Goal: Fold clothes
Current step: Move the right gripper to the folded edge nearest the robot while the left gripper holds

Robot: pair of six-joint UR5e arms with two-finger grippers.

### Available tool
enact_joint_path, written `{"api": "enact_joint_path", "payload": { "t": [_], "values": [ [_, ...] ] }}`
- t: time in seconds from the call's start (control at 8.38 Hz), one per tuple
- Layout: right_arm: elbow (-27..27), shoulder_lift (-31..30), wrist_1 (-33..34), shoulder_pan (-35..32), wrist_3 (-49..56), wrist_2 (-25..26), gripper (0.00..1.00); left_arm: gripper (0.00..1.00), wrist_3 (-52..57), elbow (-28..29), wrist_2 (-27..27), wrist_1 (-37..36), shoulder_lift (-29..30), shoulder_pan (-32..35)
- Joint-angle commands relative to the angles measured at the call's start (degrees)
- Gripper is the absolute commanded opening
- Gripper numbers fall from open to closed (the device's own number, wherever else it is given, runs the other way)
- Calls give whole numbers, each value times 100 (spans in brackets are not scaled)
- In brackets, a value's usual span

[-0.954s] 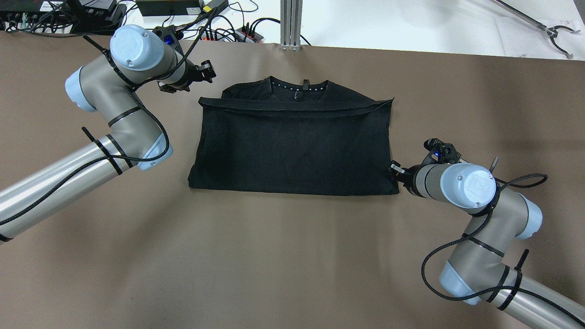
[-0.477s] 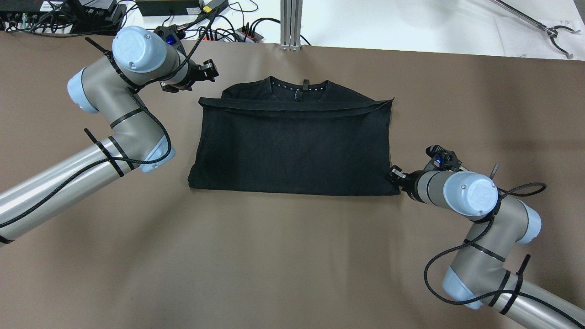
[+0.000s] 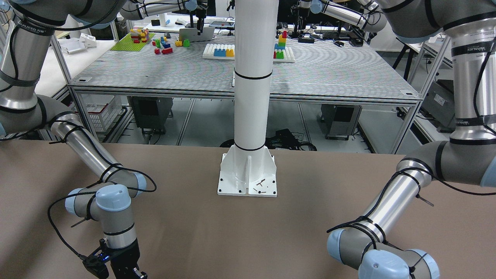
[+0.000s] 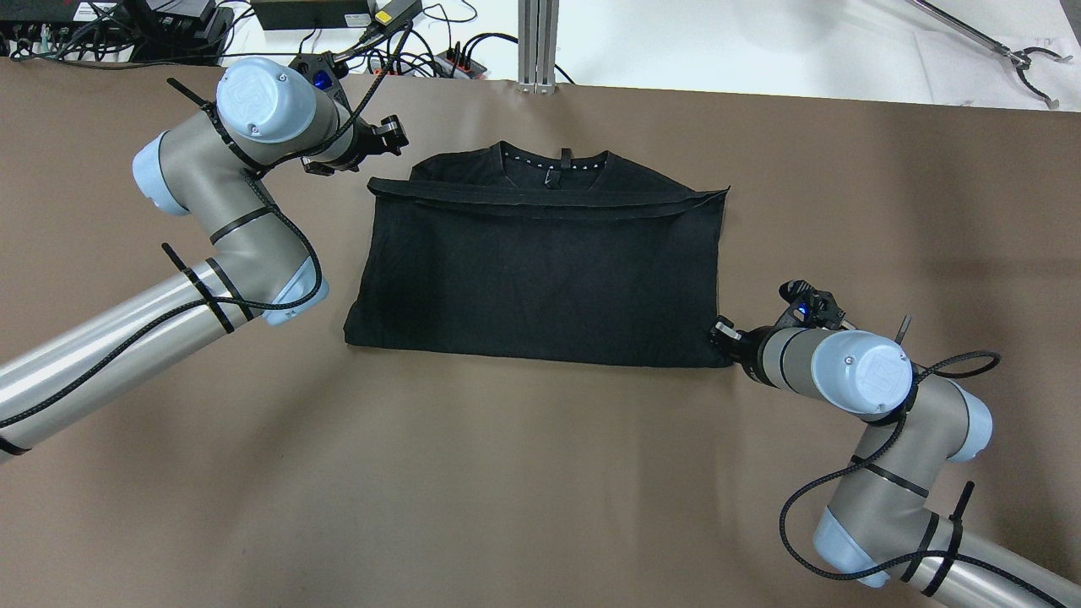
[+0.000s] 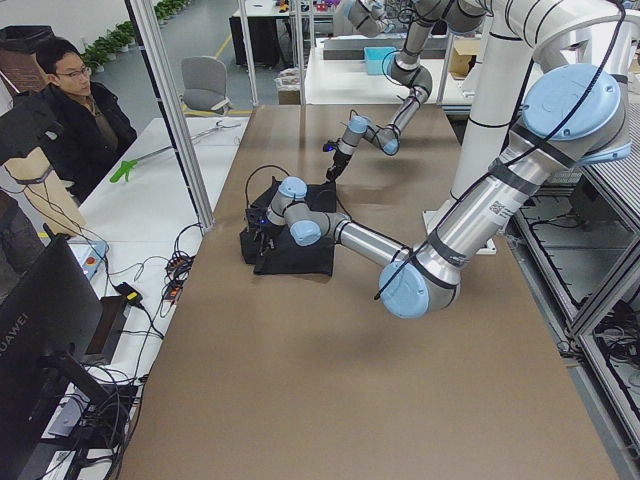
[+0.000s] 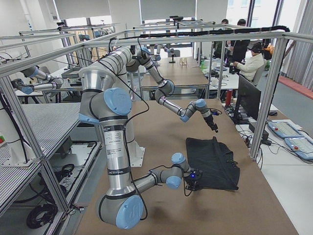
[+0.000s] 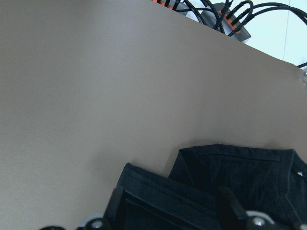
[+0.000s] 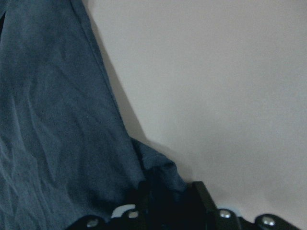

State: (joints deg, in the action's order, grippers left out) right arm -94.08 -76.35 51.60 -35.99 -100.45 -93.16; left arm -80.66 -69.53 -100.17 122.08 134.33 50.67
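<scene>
The black garment (image 4: 540,270) lies folded in half on the brown table, its neckline at the far side. It also shows in the exterior left view (image 5: 295,252) and the exterior right view (image 6: 212,161). My right gripper (image 4: 716,331) is at the garment's near right corner. In the right wrist view the right gripper (image 8: 168,189) is closing on that corner of the fabric (image 8: 57,120). My left gripper (image 4: 395,138) is open just beyond the far left corner. In the left wrist view the left gripper (image 7: 170,196) has its fingers spread over the hem (image 7: 158,191).
The white pillar's base plate (image 3: 248,176) stands at the robot's side of the table. Cables and a power strip (image 4: 422,59), an aluminium post (image 4: 538,42) and a grabber tool (image 4: 1018,59) lie beyond the far edge. An operator (image 5: 75,105) sits off the table.
My right gripper has moved nearer and onto the garment's near right corner, and the garment has hardly shifted. My left gripper has stayed near the far left corner.
</scene>
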Motion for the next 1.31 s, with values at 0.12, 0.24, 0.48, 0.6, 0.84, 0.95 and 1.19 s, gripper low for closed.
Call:
{"api": "enact_joint_path", "payload": {
  "t": [0.12,0.24,0.48,0.6,0.84,0.95,1.19],
  "values": [
    [-836,-632,17,213,-27,69,0,72,-115,1,24,-9,23,-100],
    [-1215,-949,17,606,-262,287,0,72,-151,-8,128,-9,49,-136],
    [-1779,-1005,454,1268,-781,780,0,72,-213,-8,156,-18,76,-189],
    [-1868,-1031,518,1261,-774,764,0,72,-213,1,156,-18,76,-197],
    [-1861,-1013,527,1043,-713,773,5,72,-204,1,156,-18,50,-197],
    [-1834,-944,510,641,-687,755,30,72,-204,1,164,-18,49,-197],
    [-1003,-410,422,401,-791,781,50,72,-344,1,392,-27,49,-285]
  ]
}}
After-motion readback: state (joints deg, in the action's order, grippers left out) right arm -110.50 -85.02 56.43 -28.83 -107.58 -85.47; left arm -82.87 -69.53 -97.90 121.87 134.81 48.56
